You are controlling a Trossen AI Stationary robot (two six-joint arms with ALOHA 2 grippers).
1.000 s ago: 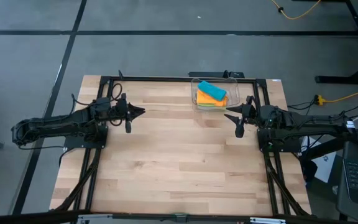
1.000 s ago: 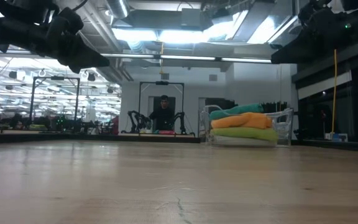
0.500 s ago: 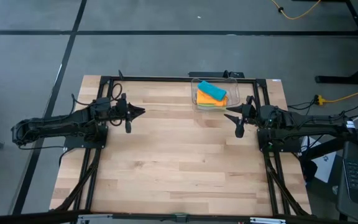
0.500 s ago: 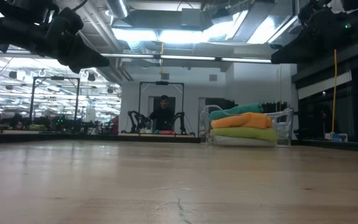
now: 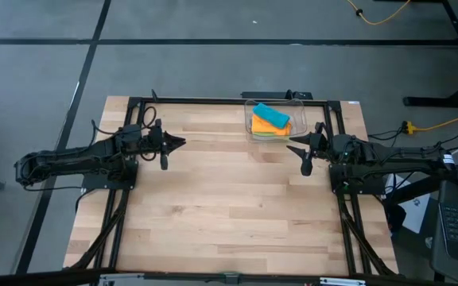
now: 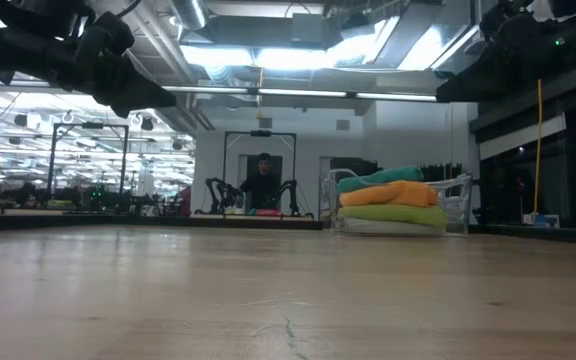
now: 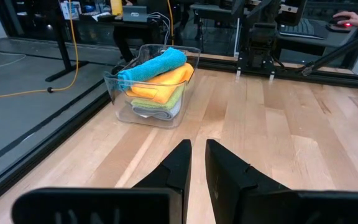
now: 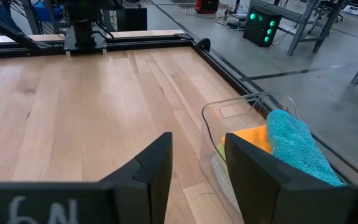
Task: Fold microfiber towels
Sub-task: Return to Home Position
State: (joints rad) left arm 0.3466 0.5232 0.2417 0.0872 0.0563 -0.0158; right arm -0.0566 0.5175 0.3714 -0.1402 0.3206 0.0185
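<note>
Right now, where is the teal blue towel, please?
The teal blue towel lies on top in the clear bin at the far edge of the table, right of centre in the high view, near the right gripper.

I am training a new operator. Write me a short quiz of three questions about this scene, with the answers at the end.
1. True or false: the teal towel lies on top of the stack in the clear bin.
2. Which towel lies directly under it? A orange, B red, C purple.
3. Which gripper is nearer the bin, the left gripper or the right gripper?

Key: 1 true. 2 A, the orange towel. 3 the right gripper.
</note>
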